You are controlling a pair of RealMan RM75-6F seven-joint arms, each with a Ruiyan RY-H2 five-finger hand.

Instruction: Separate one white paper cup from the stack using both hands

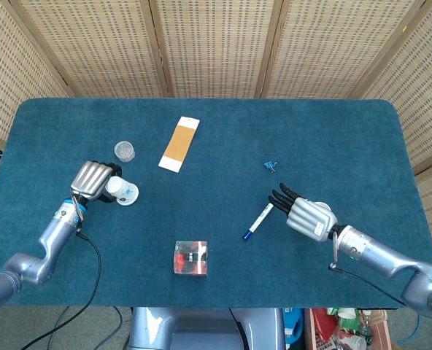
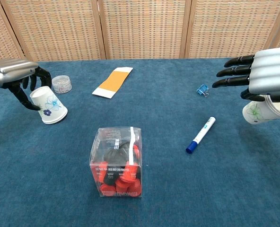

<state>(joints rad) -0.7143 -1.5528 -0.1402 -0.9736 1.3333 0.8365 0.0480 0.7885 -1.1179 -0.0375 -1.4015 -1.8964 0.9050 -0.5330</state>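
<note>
On the blue surface (image 1: 216,219), the two cups are already apart, one in each hand.

The left hand (image 1: 92,181) wraps its fingers round an upturned white paper cup with a blue flower (image 2: 49,105), mouth down and touching the cloth beside a small clear round container (image 2: 61,83). The right hand (image 2: 267,80) holds the other white paper cup (image 2: 263,111), printed green, under its palm with the fingers stretched out flat above it (only the chest view shows this cup; from the head view it is hidden). Such cups are light and thin-walled, I judge: they dent under a hard squeeze and slip on a smooth side, so a gentle hold round the middle of the wall, away from the soft rim, suits best. A blue marker pen (image 2: 200,135) lies near the right hand.
</note>
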